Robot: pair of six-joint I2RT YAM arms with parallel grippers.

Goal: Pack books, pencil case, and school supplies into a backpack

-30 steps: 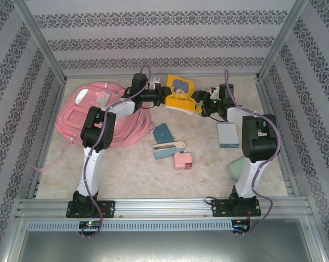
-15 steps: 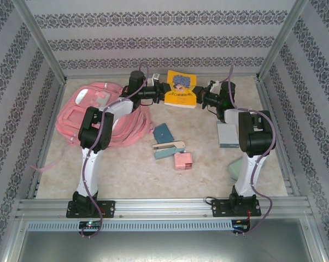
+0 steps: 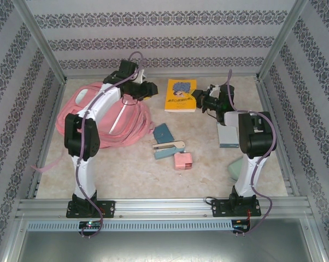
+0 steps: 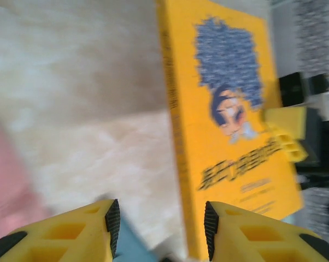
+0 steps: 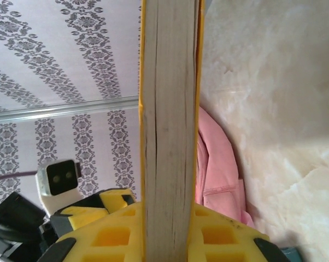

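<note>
The yellow book [image 3: 181,95] with the cartoon cover is at the back middle, and my right gripper [image 3: 200,100] is shut on its right edge. In the right wrist view its page edge [image 5: 170,109] runs up between the yellow fingers [image 5: 112,234]. My left gripper [image 3: 146,89] is open just left of the book, over the edge of the pink backpack [image 3: 96,117]. In the left wrist view the book's cover [image 4: 230,125] lies ahead to the right of the open gripper [image 4: 160,226]. One pale grey-blue book [image 3: 228,135] lies at the right, and the mint pencil case [image 3: 238,169] lies near my right arm.
The teal pouch [image 3: 163,132], the stapler [image 3: 169,148] and the pink block [image 3: 183,160] lie in the middle of the table. Metal frame posts and patterned walls close in the workspace at the back, left and right.
My left gripper has let go of the yellow book and swung back left toward the backpack. The book now stays in the right gripper alone, in about the same place.
</note>
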